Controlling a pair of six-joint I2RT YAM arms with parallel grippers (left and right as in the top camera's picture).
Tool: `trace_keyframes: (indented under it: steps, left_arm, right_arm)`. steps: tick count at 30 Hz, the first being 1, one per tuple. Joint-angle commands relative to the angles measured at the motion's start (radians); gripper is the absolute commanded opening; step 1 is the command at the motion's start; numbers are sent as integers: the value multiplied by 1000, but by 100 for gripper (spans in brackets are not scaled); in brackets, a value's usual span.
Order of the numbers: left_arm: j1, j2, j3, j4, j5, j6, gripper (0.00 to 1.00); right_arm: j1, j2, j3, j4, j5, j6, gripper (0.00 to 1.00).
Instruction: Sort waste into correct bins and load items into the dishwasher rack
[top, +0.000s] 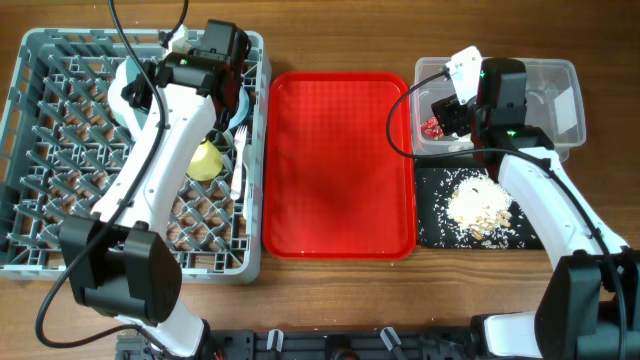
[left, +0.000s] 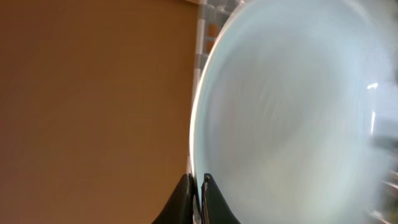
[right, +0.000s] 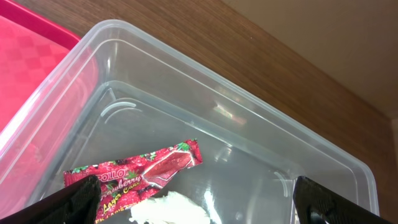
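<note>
Left tool (left: 198, 190) is clenched on the plate (left: 292, 112) rim over the middle of the dishwasher rack's (top: 40, 150) far half, beside the racked cup (top: 205, 160). Right tool (right: 199, 208) hangs released over the clear tub (right: 249, 93), which holds the wrapper (right: 149, 168) and napkin (right: 168, 208). Scraps (top: 478, 205) lie on the black tray (top: 430, 230). Seating the plate looks like the main step left.

I'm looking at a brown wood-grain table (top: 330, 30) with four things directly on it. The grey pegged dishwasher rack (top: 90, 38) is on the left. The red serving tray (top: 340, 160) is in the middle, just beside the rack. The clear plastic tub (top: 560, 70) is far right. The black tray (top: 432, 215) is up against the tub's near side, just beside the red tray. Bare wood shows along the far and near edges.
</note>
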Motion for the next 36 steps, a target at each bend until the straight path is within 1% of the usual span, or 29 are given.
trace_keyframes:
  steps: [1,3,5,7,8,11,15,16,17,18,19,20,21,22,24,26,36]
  left_arm:
    - [3,-3,-21,13,119,6,4]
    - [7,-22,-21,51,120,39,4]
    - [6,-47,-21,82,137,112,4]
    - [6,-60,-21,67,211,187,4]
    - [6,-62,-21,51,237,184,4]
    - [6,-62,-21,3,370,117,4]
    - [7,-74,-21,20,386,-10,4]
    - [7,-85,-21,34,398,-42,5]
    - [7,-102,-20,48,442,-64,8]
    - [7,-118,-20,64,504,-76,13]
    - [7,-144,-20,89,613,-78,26]
    - [8,-171,-20,114,730,-79,36]
    - [8,-192,-20,138,824,-79,53]
    - [10,-221,-20,174,967,-79,67]
    - [21,-264,-20,237,1165,-79,100]
    - [21,-283,-20,260,1204,-78,100]
    - [20,-284,-21,256,1204,-78,100]
  right_arm:
    - [-2,10,14,2,-4,-5,100]
    - [-2,10,14,2,-4,-4,100]
    - [-2,10,14,2,-4,-5,100]
    - [-2,10,14,2,-4,-4,100]
    - [-2,10,14,2,-4,-5,100]
    - [-2,10,14,2,-4,-4,100]
    - [-2,10,14,2,-4,-5,100]
    - [-2,10,14,2,-4,-4,100]
    - [-2,10,14,2,-4,-4,100]
    - [-2,10,14,2,-4,-5,100]
    - [-2,10,14,2,-4,-5,100]
    - [-2,10,14,2,-4,-4,100]
    - [-2,10,14,2,-4,-5,100]
    - [-2,10,14,2,-4,-4,100]
    - [-2,10,14,2,-4,-5,100]
    - [-2,10,14,2,-4,-4,100]
    - [-2,10,14,2,-4,-4,100]
